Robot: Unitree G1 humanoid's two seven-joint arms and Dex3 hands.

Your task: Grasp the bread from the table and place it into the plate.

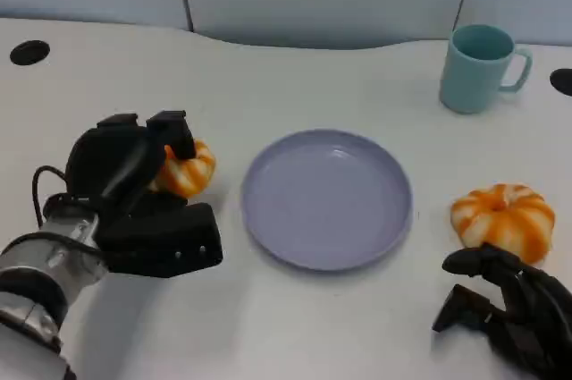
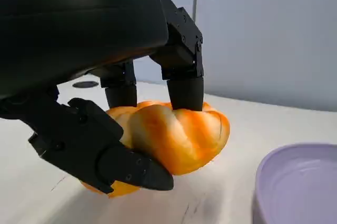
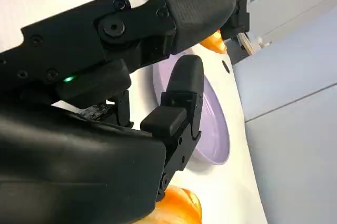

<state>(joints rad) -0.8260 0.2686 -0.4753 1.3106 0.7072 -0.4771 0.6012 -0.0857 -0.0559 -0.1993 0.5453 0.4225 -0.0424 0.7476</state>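
Head view: left hand point(image 1: 134, 192) sits over a bread point(image 1: 185, 168) at the left of the lavender plate point(image 1: 327, 198), fingers draped over the top of the roll and a lower digit below it; the roll lies close beside the plate rim but outside it, probably so the carry is short. A second bread point(image 1: 503, 220) lies on the table to the right of the plate, with the right hand point(image 1: 507, 306) just beside its near edge, fingers curled loosely and holding nothing that I can see. A teal mug point(image 1: 477, 68) stands upright behind, well apart from the plate. Left wrist view: fingers point(image 2: 185, 84) press down on the crown of the roll while the opposing digit point(image 2: 100, 153) closes against its near side — a grip from above and the side; whether the roll is clear of the table I cannot tell. Plate rim point(image 2: 295, 182) shows alongside. Right wrist view: right-hand fingers point(image 3: 181, 105) curled, nothing between them; an orange edge of the second roll point(image 3: 176, 208) shows under the shell, plate point(image 3: 210, 124) beyond. Count: breads 2, plate 1, mug 1, hands 2. Judgement: grasp made, transfer not yet done.
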